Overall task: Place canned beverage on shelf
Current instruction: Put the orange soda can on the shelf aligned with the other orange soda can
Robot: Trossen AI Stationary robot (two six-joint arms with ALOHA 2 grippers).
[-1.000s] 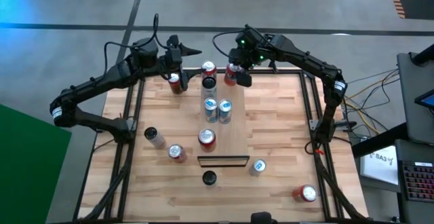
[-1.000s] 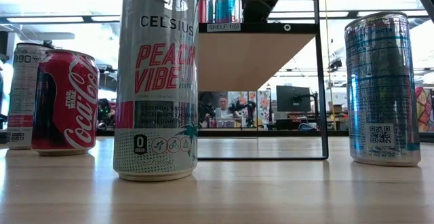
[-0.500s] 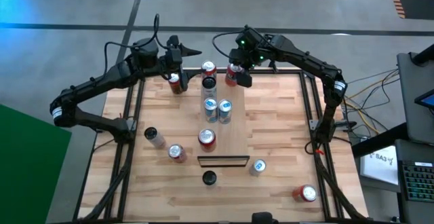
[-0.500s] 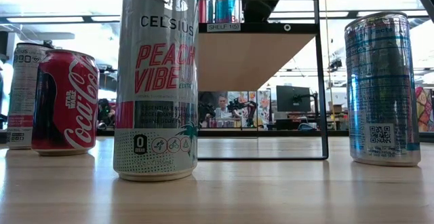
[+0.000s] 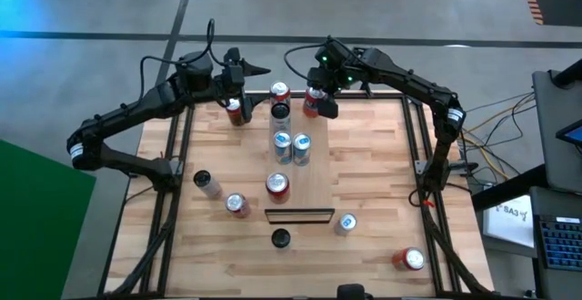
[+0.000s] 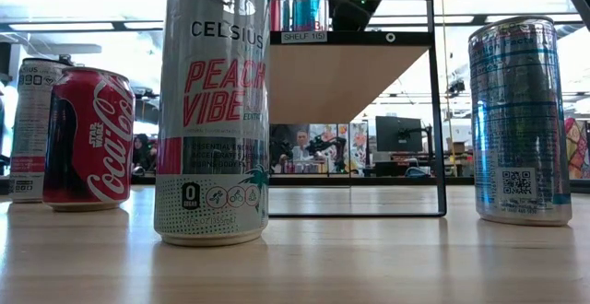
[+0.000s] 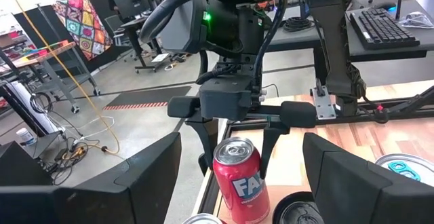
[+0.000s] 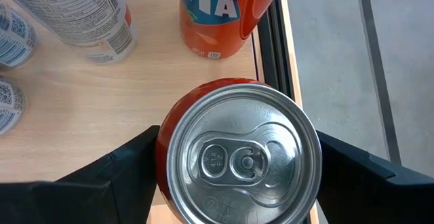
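Note:
The shelf (image 5: pixel 314 168) is a long raised light-wood board with a dark near end, bearing several upright cans. My right gripper (image 5: pixel 315 100) hangs at the shelf's far end, pointing down, loosened around a red can (image 8: pixel 241 156); the can's base is hidden. Beside it stand an orange-red Fanta can (image 8: pixel 227 13) and a white can (image 8: pixel 81 13). My left gripper (image 5: pixel 240 91) is part open at the far left, its fingers (image 7: pixel 122 183) apart. A red can (image 5: pixel 235 109) stands on the tabletop just below it, untouched. My right gripper has the red can between its two loosening fingers, which lie on two opposite sides of the can's wall (image 8: pixel 161 149) just below the top rim. The fingers come from above, pointing down. The can is upright; whether it rests on the shelf, I cannot tell.
Loose cans stand on the planked tabletop near the front: a dark-topped one (image 5: pixel 207 184), a red one (image 5: pixel 237 205), a dark one (image 5: pixel 280 237), a blue one (image 5: pixel 346 223) and a red one (image 5: pixel 412 260). The table's black frame (image 8: pixel 271 47) runs close behind the can in my right gripper.

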